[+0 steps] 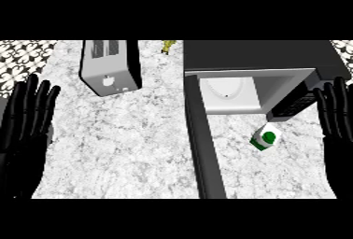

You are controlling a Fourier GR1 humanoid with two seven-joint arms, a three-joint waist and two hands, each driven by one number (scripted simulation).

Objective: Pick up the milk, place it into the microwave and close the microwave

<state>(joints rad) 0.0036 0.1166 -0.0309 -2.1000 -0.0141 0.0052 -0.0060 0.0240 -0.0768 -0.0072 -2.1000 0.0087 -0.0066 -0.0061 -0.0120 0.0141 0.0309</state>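
The milk stood near the counter's right edge, before the open microwave, between its door and the right hand. That hand and the left hand held nothing, fingers straight. The right hand, I judged, should wrap the carton's sides.

White-and-green milk carton, grey-speckled white counter, black microwave, silver toaster

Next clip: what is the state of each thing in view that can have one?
microwave: open, milk not inside.
microwave door: swung out toward the robot.
milk: on the counter before the microwave, unheld.
left hand: open, resting at left edge.
right hand: open, resting at right edge.
toaster: upright, untouched.
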